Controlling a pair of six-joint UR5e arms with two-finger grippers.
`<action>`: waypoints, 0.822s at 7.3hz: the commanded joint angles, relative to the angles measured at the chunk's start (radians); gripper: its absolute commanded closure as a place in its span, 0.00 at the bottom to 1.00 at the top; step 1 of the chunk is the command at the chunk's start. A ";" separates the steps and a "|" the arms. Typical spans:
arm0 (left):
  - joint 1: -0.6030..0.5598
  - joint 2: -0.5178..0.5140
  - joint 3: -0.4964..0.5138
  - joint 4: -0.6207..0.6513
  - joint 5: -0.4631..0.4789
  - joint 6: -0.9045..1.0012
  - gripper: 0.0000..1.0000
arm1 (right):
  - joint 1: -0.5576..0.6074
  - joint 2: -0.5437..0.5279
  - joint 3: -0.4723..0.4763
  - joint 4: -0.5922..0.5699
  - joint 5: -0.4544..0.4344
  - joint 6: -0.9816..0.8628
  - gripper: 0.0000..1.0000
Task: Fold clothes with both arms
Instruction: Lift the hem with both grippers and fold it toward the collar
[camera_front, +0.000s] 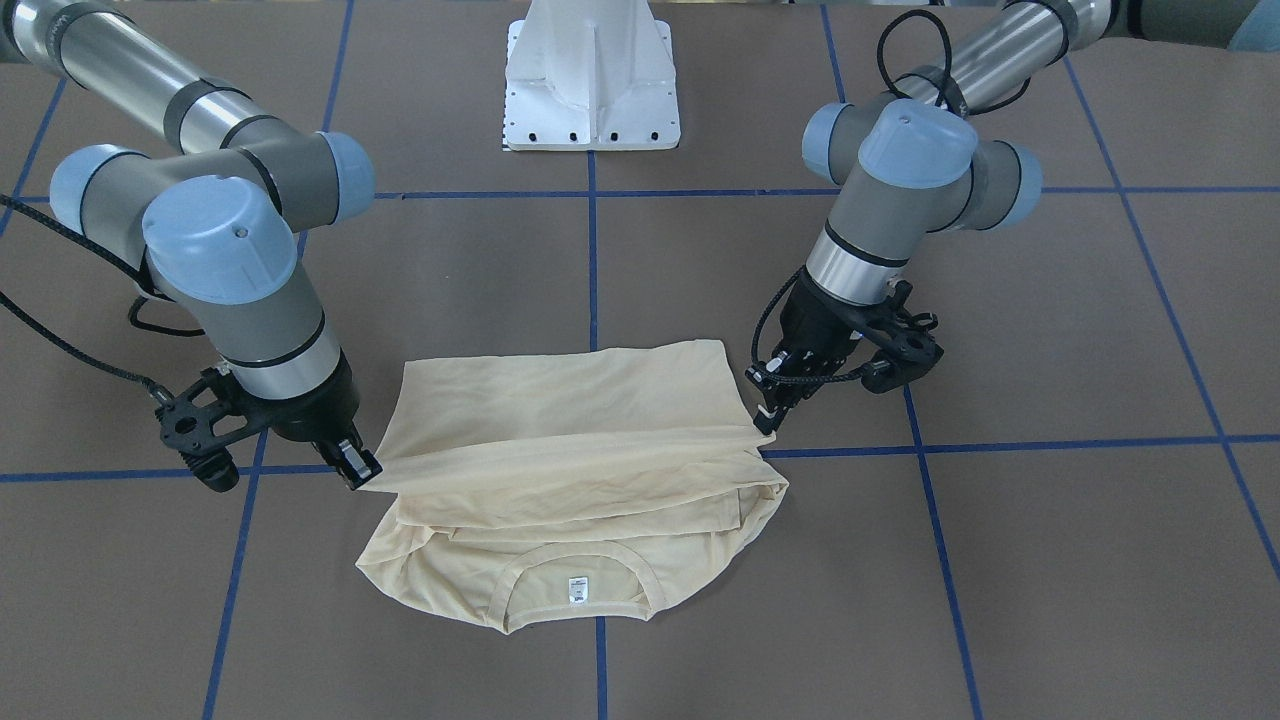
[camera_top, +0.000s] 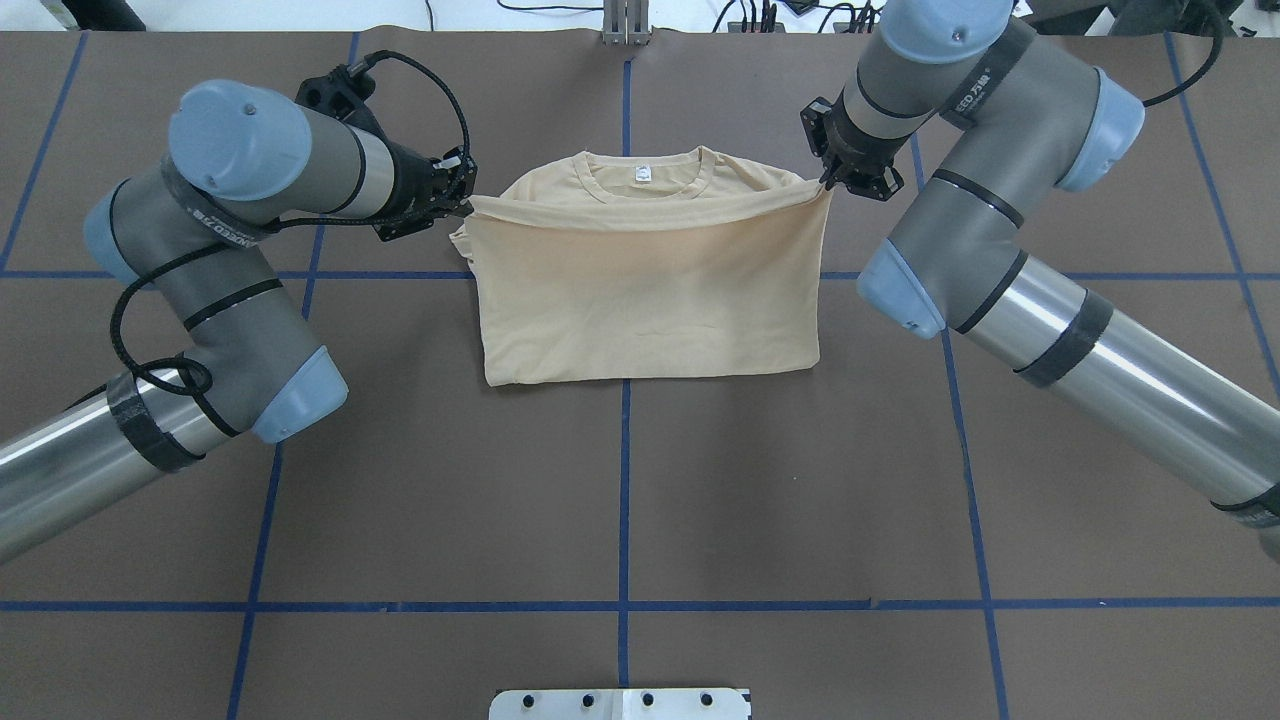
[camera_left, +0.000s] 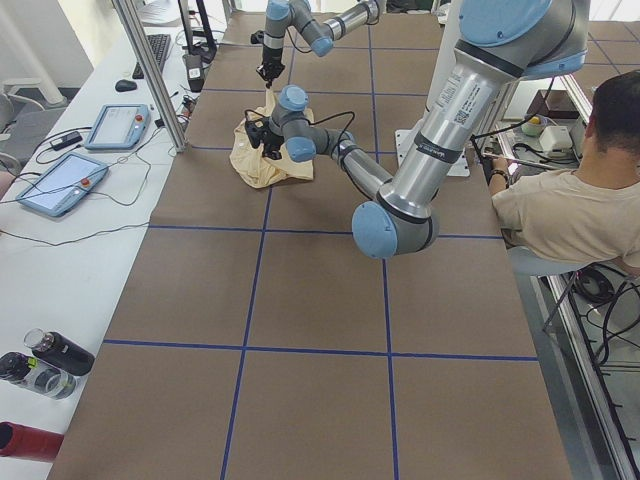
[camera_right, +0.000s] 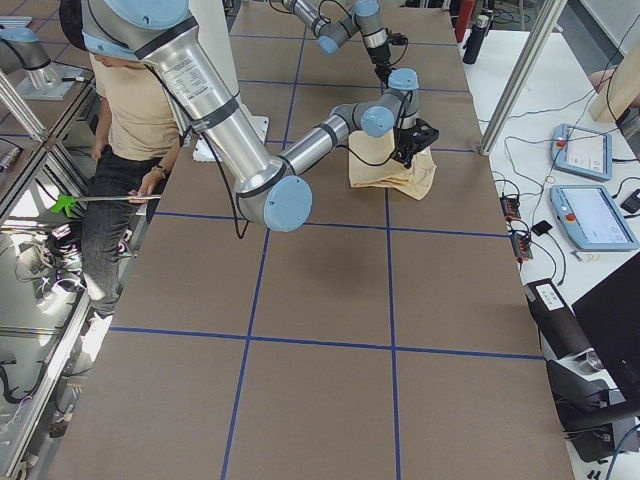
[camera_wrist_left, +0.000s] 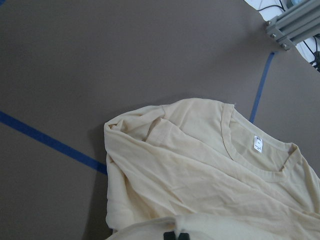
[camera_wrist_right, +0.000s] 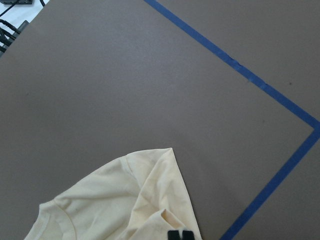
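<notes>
The clothes (camera_top: 650, 290) are one pale cream T-shirt on the brown table, its lower half doubled over toward the ribbed collar (camera_top: 640, 175) with the white neck label (camera_front: 577, 590). My left gripper (camera_top: 462, 203) is shut on one corner of the raised top layer, seen at the view's right in the front-facing camera (camera_front: 768, 420). My right gripper (camera_top: 827, 185) is shut on the opposite corner (camera_front: 358, 468). The held edge is stretched taut between them, slightly above the layers beneath. In each wrist view the cloth (camera_wrist_left: 210, 170) (camera_wrist_right: 125, 200) reaches the black fingertips at the bottom edge.
The white pedestal base (camera_front: 592, 90) stands at the robot's side of the table. Blue tape lines (camera_top: 625, 480) grid the brown surface. A standing person (camera_left: 570, 210) is beside the table. Teach pendants (camera_left: 60, 185) and bottles (camera_left: 50, 360) lie on the white side bench.
</notes>
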 joint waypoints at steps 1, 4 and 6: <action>-0.013 -0.065 0.097 -0.006 0.002 0.004 1.00 | -0.001 0.036 -0.115 0.073 -0.034 -0.022 1.00; -0.013 -0.100 0.233 -0.108 0.008 0.004 1.00 | -0.024 0.078 -0.224 0.107 -0.073 -0.056 1.00; -0.013 -0.104 0.270 -0.125 0.008 0.004 1.00 | -0.045 0.083 -0.272 0.155 -0.101 -0.068 1.00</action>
